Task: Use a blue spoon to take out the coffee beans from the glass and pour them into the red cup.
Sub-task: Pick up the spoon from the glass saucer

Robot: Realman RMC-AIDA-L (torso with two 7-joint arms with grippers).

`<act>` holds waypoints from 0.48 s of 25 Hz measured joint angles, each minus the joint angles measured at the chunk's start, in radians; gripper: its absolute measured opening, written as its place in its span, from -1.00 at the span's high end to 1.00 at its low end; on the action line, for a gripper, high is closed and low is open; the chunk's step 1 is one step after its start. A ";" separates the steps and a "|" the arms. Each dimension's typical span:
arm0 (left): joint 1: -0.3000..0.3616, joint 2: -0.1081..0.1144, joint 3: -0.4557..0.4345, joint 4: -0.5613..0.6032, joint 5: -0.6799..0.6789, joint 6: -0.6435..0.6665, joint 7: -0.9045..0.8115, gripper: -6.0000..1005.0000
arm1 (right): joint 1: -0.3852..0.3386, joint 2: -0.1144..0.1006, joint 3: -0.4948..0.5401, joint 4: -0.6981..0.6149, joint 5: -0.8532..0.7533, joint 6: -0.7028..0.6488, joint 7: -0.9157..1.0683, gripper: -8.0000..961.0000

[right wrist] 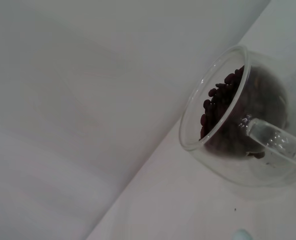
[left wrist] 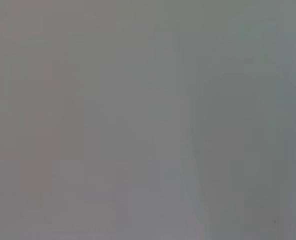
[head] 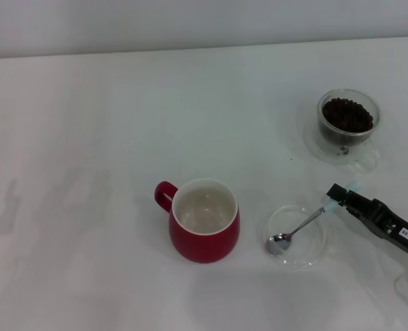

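Three views. Head: right gripper (head: 336,198) pinches the blue spoon (head: 299,226) by its handle, bowl resting in the clear dish (head: 319,252) beside the red cup (head: 204,221). Right wrist: the glass (right wrist: 238,125) holds the coffee beans (right wrist: 223,107). Left wrist: featureless grey.

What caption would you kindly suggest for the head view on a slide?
Right gripper at the blue spoon in a clear dish, beside the empty red cup; glass of coffee beans behind.

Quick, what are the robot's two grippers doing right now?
Right gripper: closed on the handle end of the blue spoon, whose bowl rests in the clear dish.
Left gripper: not in view, so it cannot be told.
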 joint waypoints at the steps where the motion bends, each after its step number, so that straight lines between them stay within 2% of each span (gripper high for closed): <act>1: 0.000 0.000 0.000 0.000 0.000 0.000 0.000 -0.19 | 0.000 0.000 0.000 0.000 0.000 0.002 0.000 0.47; 12: 0.000 0.000 0.000 -0.001 0.000 -0.004 0.000 -0.19 | -0.001 0.000 0.003 -0.008 0.007 0.065 -0.009 0.55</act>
